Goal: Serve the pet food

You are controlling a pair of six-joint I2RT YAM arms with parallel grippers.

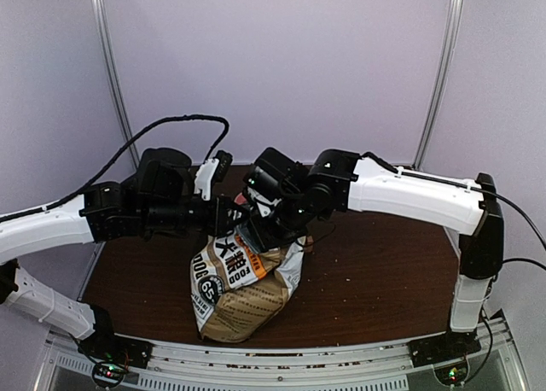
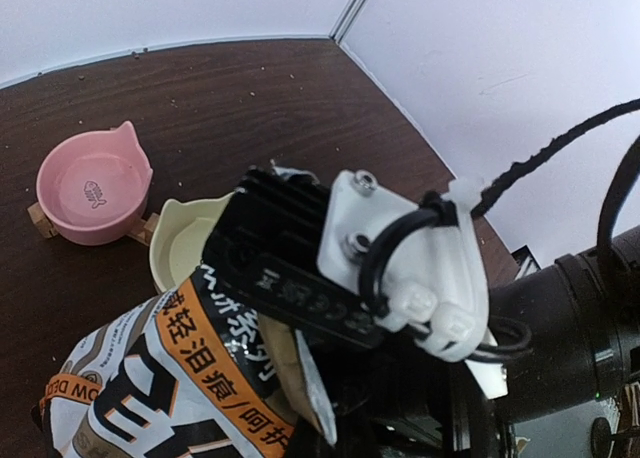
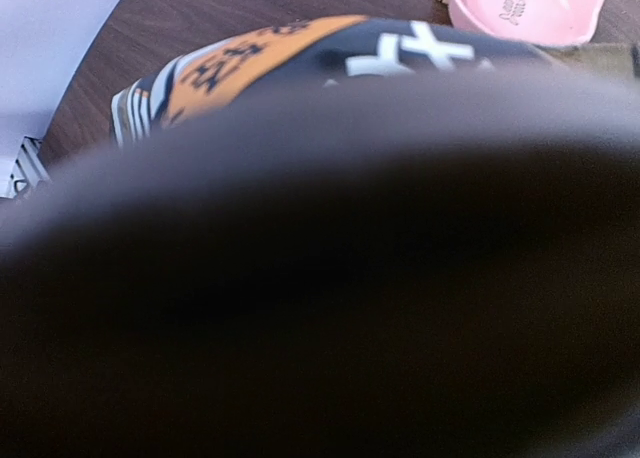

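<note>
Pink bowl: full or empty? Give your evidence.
Empty: the pink bowl shows its bare floor and fish emblem, nothing in it.

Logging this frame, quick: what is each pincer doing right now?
left pincer: at the top of the bag; open or closed cannot be told.
right pincer: at the bag's mouth, wrist view blocked; cannot be told.

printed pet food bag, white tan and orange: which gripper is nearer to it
Right, narrowly. The right gripper sits right at the top of the white-tan-orange printed bag. The left gripper hangs just beside that top, on its left; contact is unclear.
</note>
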